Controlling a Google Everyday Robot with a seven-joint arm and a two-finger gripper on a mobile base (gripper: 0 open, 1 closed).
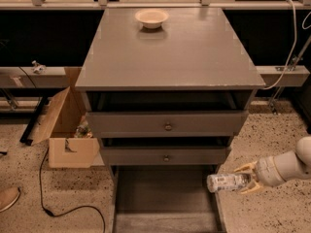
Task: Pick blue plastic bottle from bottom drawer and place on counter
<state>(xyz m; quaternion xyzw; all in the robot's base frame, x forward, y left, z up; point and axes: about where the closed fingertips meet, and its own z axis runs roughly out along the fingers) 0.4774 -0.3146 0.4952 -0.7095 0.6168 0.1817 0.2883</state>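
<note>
Over the right rim of the open bottom drawer, the claw pinches the blue plastic bottle, held sideways in the air; above that drawer, a cream bowl sits on the bench.

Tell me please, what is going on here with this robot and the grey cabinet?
The robot's claw, reaching in from the lower right, is shut on the blue plastic bottle and holds it sideways at the right edge of the open bottom drawer. The bottle is not yet on the counter, where only a cream bowl sits near the back. The two upper drawers are slightly open. A cardboard box stands left of the cabinet.
</note>
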